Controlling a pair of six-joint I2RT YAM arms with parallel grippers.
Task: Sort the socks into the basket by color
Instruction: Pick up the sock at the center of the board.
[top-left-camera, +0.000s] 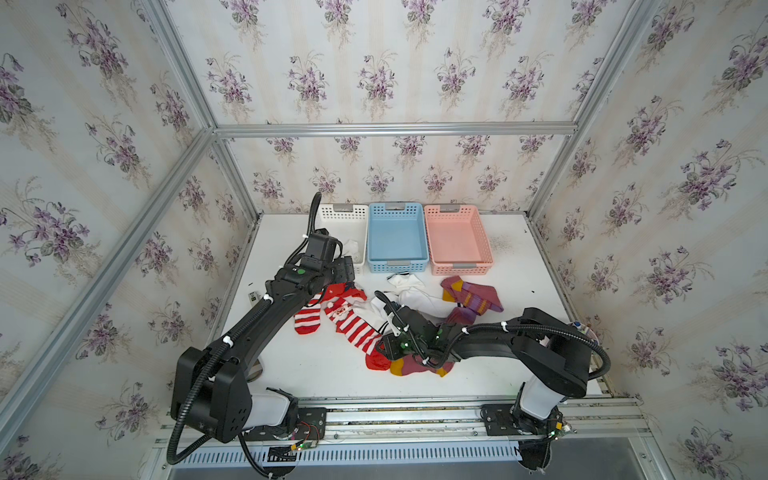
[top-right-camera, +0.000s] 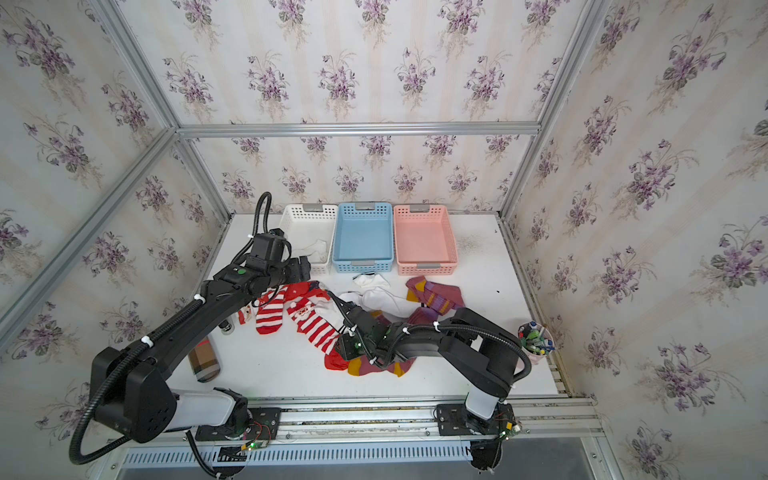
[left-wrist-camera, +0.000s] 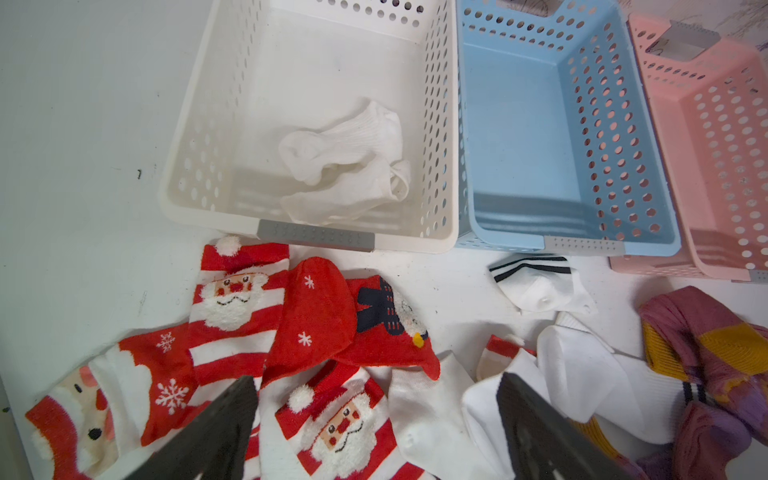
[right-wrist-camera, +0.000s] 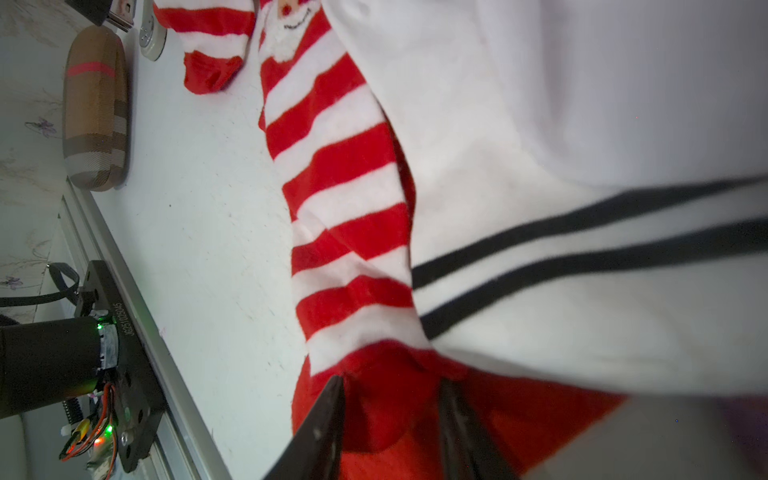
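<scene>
In both top views, socks lie heaped mid-table: red-white striped Santa socks, white socks with black stripes and maroon socks with mustard toes. One white sock lies inside the white basket. The blue basket and pink basket hold nothing. My left gripper hovers open just in front of the white basket, over a Santa sock, with nothing between its fingers. My right gripper is closing on the red toe of a striped Santa sock. A white black-striped sock lies over that sock.
A brown plaid glasses case and a small round object lie at the table's left front. A cup of pens stands at the right edge. Another maroon sock lies under my right wrist. A metal rail runs along the front.
</scene>
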